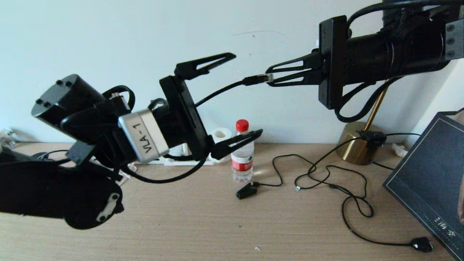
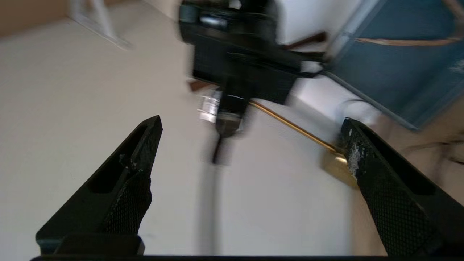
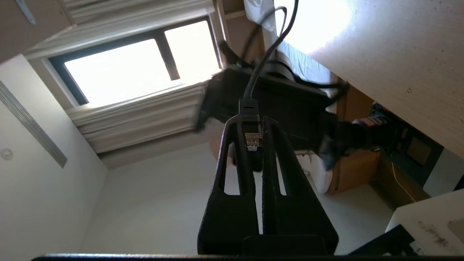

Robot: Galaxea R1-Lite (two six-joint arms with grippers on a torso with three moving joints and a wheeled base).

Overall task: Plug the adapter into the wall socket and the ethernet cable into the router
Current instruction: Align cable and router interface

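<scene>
My right gripper (image 1: 269, 75) is raised in front of the wall and shut on the clear plug tip of the black ethernet cable (image 1: 253, 79). The cable droops left and passes behind my left gripper (image 1: 248, 93). That gripper is open wide, close to the left of the plug and touching nothing. The right wrist view shows the plug (image 3: 252, 140) pinched between the shut fingertips (image 3: 236, 125). In the left wrist view, blurred, the cable (image 2: 217, 152) hangs between the spread fingers (image 2: 145, 152). The router (image 1: 181, 162) shows only as a white edge behind the left arm. Adapter and wall socket are out of view.
On the wooden desk stand a water bottle (image 1: 242, 156), a white paper roll (image 1: 222, 134) and a brass lamp base (image 1: 357, 146). Thin black cords (image 1: 326, 177) loop across it, ending in a clip-like plug (image 1: 246, 191) and a flat plug (image 1: 422, 244). A dark framed board (image 1: 431, 174) leans at right.
</scene>
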